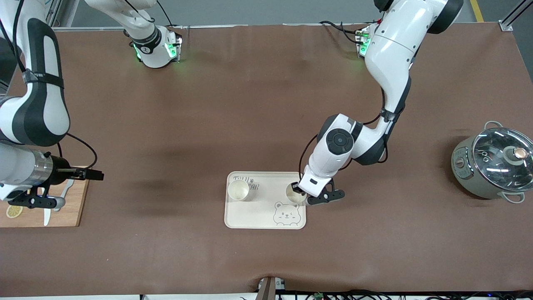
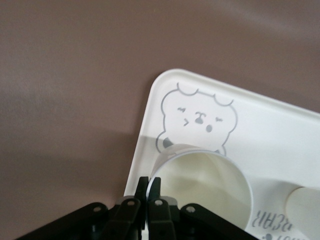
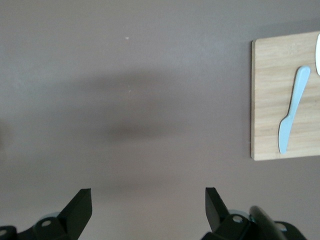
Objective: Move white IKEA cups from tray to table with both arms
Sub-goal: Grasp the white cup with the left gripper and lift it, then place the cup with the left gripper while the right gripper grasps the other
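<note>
brown table [image 1: 258,104]: my left gripper [image 2: 148,187] pinches the light, rigid cup [image 2: 202,182] by its rim on the tray [image 2: 280,130]; right gripper [image 3: 147,205] waits, spread.

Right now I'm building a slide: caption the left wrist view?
Left gripper pinches the rim of a white cup on the bear-print tray.

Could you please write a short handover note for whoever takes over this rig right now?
Left claw: shut on the rim of one white cup, which stands on the tray.
Right claw: open, empty, waiting by the wooden cutting board.
Second white cup: on the tray, toward the right arm's end.
Done: first cup gripped.
Left: move both cups to the table.
</note>
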Tool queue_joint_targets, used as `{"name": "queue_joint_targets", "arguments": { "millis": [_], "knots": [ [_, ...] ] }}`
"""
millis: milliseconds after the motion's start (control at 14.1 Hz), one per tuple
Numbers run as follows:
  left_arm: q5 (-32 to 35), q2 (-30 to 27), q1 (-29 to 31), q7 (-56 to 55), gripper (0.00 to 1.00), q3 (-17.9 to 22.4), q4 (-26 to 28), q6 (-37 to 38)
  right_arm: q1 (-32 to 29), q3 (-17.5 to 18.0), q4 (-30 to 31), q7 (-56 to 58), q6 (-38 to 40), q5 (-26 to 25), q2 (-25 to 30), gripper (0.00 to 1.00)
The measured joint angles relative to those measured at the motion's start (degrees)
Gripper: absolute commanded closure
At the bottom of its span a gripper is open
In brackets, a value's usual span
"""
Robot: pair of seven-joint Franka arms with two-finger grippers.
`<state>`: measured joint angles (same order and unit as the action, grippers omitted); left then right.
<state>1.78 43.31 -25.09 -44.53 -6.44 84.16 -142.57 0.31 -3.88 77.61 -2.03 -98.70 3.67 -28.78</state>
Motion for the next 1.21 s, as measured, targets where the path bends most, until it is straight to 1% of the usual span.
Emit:
{"name": "queue_joint_targets", "arguments": {
  "millis": [142,284,497,640,711,853,924,1066,1208],
  "knots": [
    [0.0,-2.11,0.51,0.04,1.0,0.19,-0.24,0.81,0.03,0.02,-2.36,-2.17,0.0,0.46,-2.5,0.0],
    [0.0,-4.97,1.13,0.05,1.0,0.6,-0.28,4.17,0.83,0.4,-3.2,-3.39,0.07,0.81,-4.14,0.0],
    [0.0,-9.29,3.91,0.54,1.0,0.85,-0.13,10.0,5.75,0.77,-3.49,-5.86,-0.98,0.99,-6.3,0.0],
    [0.0,-11.76,5.78,1.5,1.0,0.85,0.56,14.2,9.55,0.87,-3.5,-10.95,-3.82,1.36,-7.16,0.0],
    [0.0,-12.8,6.42,1.7,1.0,0.89,1.18,15.76,10.91,0.94,-3.48,-12.54,-4.32,2.99,-7.44,0.0],
    [0.04,-14.85,7.97,2.4,1.0,0.94,2.92,17.49,13.02,0.96,-2.95,-15.21,-5.54,9.06,-7.97,0.0],
    [0.04,-15.9,9.05,3.64,1.0,0.96,4.12,17.82,13.84,0.99,-2.3,-16.66,-7.46,11.01,-8.15,0.0],
    [0.04,-18.31,11.84,7.2,1.0,0.97,7.41,18.05,15.76,1.11,-0.96,-18.42,-11.53,12.32,-8.67,0.0],
    [0.04,-20.8,14.45,9.67,1.0,1.0,11.41,18.14,18.61,1.22,-0.2,-20.86,-14.79,12.53,-9.63,0.0]
  ]
}}
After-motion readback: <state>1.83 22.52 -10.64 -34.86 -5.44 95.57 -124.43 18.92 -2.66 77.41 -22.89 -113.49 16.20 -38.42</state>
